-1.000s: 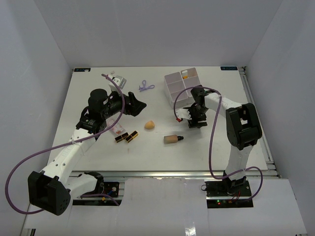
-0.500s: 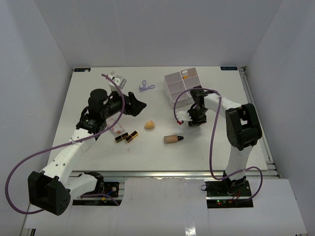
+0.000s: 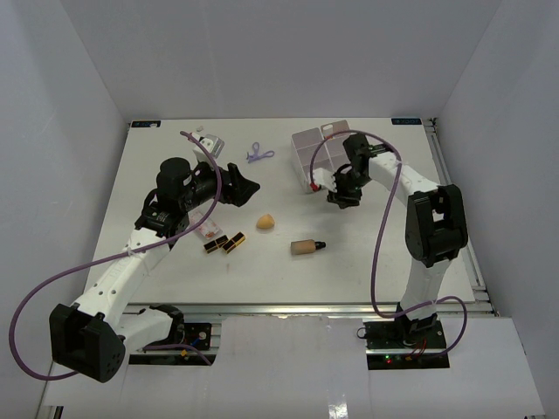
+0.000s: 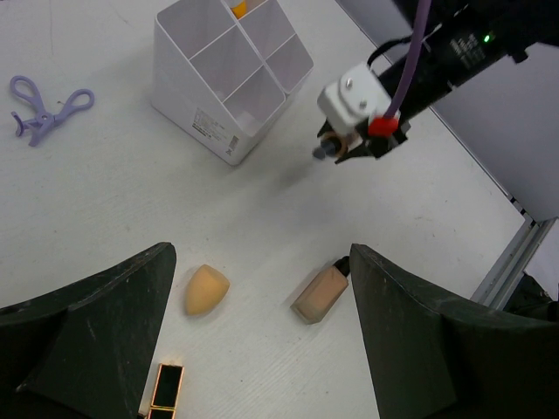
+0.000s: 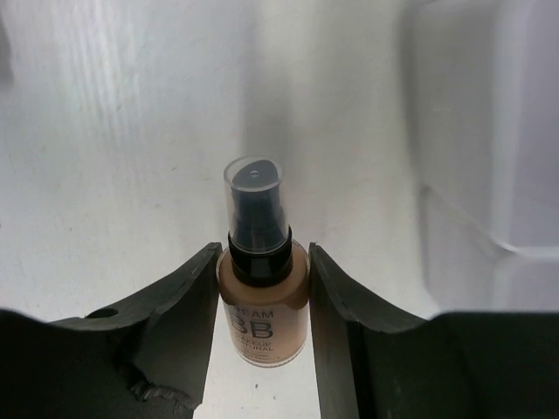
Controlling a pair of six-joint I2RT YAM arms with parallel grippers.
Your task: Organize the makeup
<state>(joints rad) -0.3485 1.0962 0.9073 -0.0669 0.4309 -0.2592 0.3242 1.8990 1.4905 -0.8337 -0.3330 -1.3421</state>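
My right gripper (image 5: 264, 260) is shut on a beige bottle (image 5: 263, 310) with a dark pump under a clear cap, gripping its shoulders. In the top view the right gripper (image 3: 336, 188) hangs above the table just in front of the white six-compartment box (image 3: 306, 141). A second beige bottle (image 3: 307, 247) lies on its side at mid-table. The peach sponge (image 3: 265, 222) and two black-gold lipsticks (image 3: 224, 243) lie left of it. The lilac clip (image 3: 258, 154) is behind them. My left gripper (image 3: 249, 186) hovers open above the sponge (image 4: 205, 290), holding nothing.
An orange item (image 4: 238, 7) shows inside a far compartment of the box (image 4: 194, 113). A small clear item (image 3: 210, 140) sits at the back left. The table's right edge has a metal rail (image 3: 454, 209). White walls enclose the table.
My right gripper has closed on the beige bottle, lifted it off the table and carried it back toward the white box. The left arm has stayed still.
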